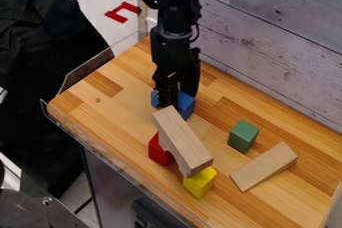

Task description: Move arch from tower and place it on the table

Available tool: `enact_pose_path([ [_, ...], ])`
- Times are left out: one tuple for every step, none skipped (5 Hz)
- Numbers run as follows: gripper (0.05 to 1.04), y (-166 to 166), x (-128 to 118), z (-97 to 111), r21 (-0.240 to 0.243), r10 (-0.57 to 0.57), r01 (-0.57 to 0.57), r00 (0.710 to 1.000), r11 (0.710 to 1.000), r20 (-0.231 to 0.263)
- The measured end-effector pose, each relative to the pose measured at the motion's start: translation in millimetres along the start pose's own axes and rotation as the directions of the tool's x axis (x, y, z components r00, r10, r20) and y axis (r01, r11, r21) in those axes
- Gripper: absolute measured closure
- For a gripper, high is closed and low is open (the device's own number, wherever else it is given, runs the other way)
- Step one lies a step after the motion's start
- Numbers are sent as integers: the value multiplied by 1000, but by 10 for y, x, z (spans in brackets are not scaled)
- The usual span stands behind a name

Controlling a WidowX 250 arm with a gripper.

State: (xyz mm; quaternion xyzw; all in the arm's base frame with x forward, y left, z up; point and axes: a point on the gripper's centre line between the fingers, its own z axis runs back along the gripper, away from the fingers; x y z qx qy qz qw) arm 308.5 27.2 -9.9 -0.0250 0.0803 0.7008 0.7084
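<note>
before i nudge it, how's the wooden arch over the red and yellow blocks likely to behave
The arch looks like wood, so it should stay stiff when lifted. It sits up over the red block and yellow block, so a sideways push could tip it or slide it off. Its flat top makes rolling unlikely.

Green block (242,136): stands upright
Wooden block (264,166): lies slanted, just beside the green one
Plank wall (267,37): pale grey, right background
Black cloth (47,62): draped, far left
Red marking (119,14): angular, on a pale surface
</note>
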Motion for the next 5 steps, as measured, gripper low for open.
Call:
enact_pose_path([
  [79,-115,3,138,7,-117,117,992,993,50],
  [83,-222,-15,299,-9,-218,220,971,975,96],
  [83,-328,-86,757,-76,-313,332,931,940,189],
  [83,-248,-250,1082,-147,-533,569,816,809,224],
  [83,66,-412,1337,-127,-741,762,647,634,179],
])
